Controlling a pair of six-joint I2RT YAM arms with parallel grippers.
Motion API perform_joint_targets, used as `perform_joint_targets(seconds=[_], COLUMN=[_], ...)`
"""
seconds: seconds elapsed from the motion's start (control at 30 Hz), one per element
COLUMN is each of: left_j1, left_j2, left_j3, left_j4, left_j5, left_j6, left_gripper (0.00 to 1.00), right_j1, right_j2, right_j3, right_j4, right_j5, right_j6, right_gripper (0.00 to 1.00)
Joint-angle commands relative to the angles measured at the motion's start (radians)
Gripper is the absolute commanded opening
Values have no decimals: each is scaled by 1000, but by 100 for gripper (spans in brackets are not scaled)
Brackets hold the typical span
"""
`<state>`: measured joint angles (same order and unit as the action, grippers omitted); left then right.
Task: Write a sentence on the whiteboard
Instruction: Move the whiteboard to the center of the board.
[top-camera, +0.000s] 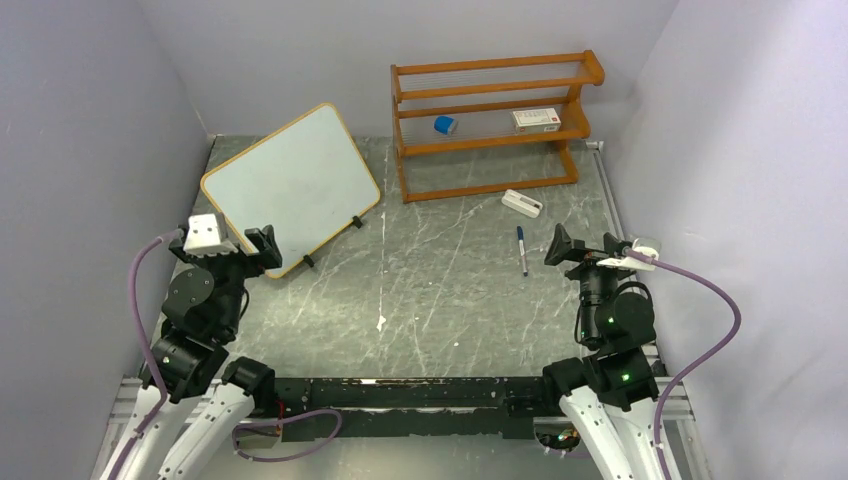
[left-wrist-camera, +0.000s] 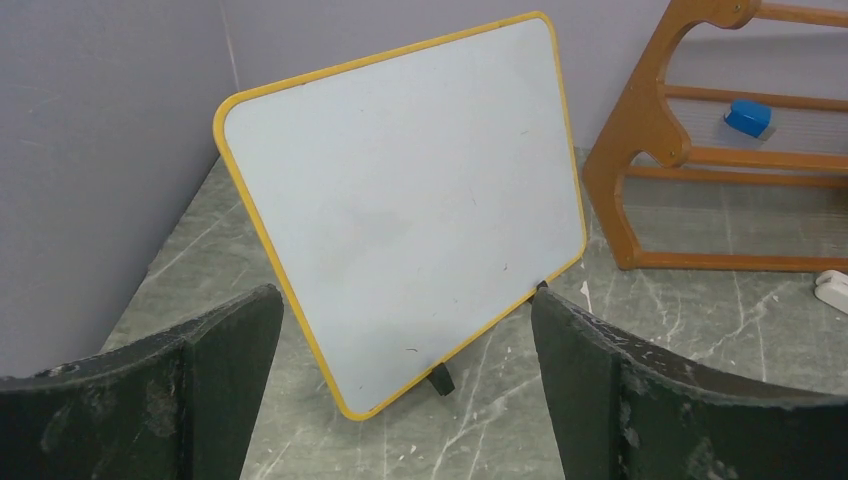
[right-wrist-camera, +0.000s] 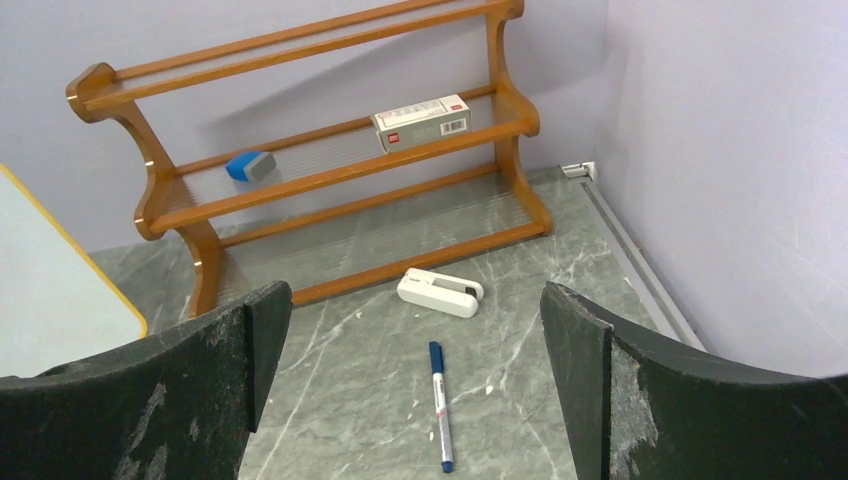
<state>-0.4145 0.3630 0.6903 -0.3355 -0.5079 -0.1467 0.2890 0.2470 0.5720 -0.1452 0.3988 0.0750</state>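
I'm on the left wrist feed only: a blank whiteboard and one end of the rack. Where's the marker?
Observer: The marker lies flat on the table, just ahead of the right gripper.
Operator: Is that gripper holding anything?
Observer: No. The right wrist view shows its jaws wide open and empty, with the marker on the table ahead, between them.
Operator: Anything crowding the marker?
Observer: A small white object lies beyond it, toward the rack, with a clear gap between it and the marker.
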Motion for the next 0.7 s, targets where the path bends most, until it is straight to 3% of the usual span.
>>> perform_joint_targets(seconds=[0.0, 0.4, 0.67], left_j1=[-6, 0, 0], left_j2=[22, 81, 355], left_j3=[-7, 11, 109], left_j4=[39, 10, -179], left_j5=[-30, 41, 28], left_j6=[-20, -93, -341], left_gripper=[98, 98, 98], right_j1=[-10, -9, -11], right_j2=[-1, -11, -29], right_j3=[12, 2, -3], right_j4=[-3, -8, -4], right_j5=[-14, 5, -10], right_j6=[5, 25, 34], right_gripper=[100, 100, 100])
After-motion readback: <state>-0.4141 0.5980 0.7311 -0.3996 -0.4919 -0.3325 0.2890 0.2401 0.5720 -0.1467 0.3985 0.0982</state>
